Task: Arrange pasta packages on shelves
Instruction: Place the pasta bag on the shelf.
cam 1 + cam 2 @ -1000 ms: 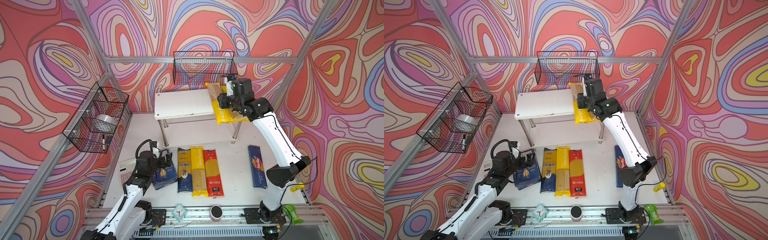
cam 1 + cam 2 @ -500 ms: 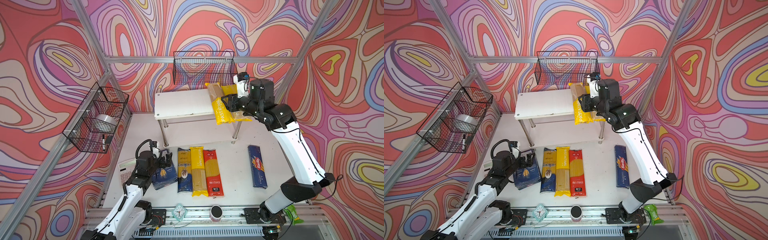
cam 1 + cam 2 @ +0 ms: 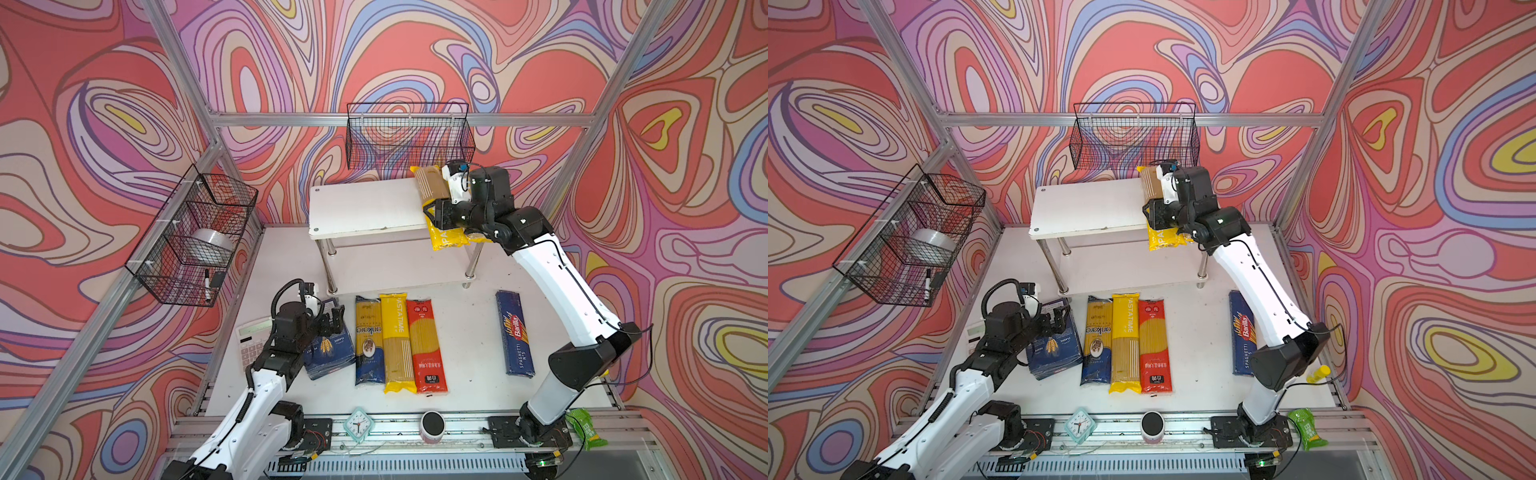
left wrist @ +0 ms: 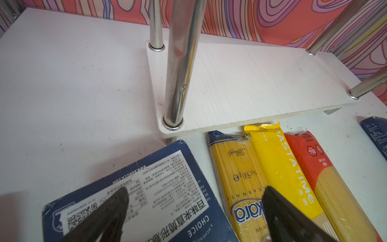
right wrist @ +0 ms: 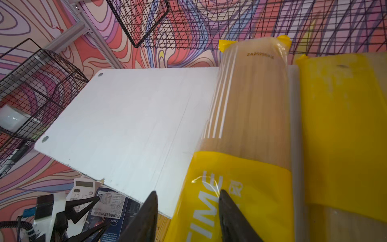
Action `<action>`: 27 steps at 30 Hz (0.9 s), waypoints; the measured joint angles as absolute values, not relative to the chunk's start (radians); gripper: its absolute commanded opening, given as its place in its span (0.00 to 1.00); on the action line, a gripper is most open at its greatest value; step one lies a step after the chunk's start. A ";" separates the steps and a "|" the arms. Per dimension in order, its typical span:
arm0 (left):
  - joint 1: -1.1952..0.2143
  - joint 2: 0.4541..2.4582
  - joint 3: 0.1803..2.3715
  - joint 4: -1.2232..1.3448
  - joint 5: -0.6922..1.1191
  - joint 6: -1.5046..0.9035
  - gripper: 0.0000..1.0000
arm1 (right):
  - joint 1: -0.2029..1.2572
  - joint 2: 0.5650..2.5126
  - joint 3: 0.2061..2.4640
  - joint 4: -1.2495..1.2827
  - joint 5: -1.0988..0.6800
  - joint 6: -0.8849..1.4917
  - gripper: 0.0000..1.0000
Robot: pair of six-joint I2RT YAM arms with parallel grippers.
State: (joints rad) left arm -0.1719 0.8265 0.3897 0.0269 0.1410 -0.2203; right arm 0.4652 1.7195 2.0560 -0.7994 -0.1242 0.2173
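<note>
Starting left of the white two-tier rack [image 3: 365,205], we find the left gripper [image 3: 334,319] hanging low in front of the rack's left front leg. Its fingers are spread wide over the wide blue Barilla box [image 3: 328,353] and clamped on nothing. Next along, in front of the rack, three long packs lie side by side and touching: the dark-blue bag [image 3: 368,340], the yellow PASTATIME bag [image 3: 397,345] and the red bag [image 3: 426,345], all with their long axes pointing at the rack. Further right, in front of the rack's right legs and apart from the rest, lies the narrow Barilla spaghetti box [image 3: 514,332]. Now the action: at the right end of the rack's top board, the right gripper [image 5: 187,191] sits at the near end of another PASTATIME pack [image 5: 247,104]. Its jaws are a narrow way apart, one finger over bare board and the other over the film, so we read it as not gripping. Here's what matters: that pack lies crosswise, front to back, sticking out past the board's front and rear edges. A second yellow pack [image 5: 339,125] lies just beside it at the rack's right edge. Our call: the right arm, much the nearer, works it from that overhanging front end.
</note>
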 measured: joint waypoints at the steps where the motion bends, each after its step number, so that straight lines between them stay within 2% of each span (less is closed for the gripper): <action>1: -0.172 0.826 0.390 0.027 0.141 -0.220 1.00 | 0.465 1.720 2.056 -0.800 -0.124 0.220 0.49; 15: -0.172 0.826 0.390 0.027 0.141 -0.220 1.00 | 0.465 1.715 2.136 -0.846 -0.134 0.201 0.49; 22: -0.172 0.826 0.390 0.027 0.141 -0.220 1.00 | 0.478 1.626 2.043 -0.748 -0.368 0.158 0.49; 27: -0.172 0.826 0.390 0.027 0.141 -0.220 1.00 | 0.616 1.601 2.008 -0.751 -0.461 0.056 0.49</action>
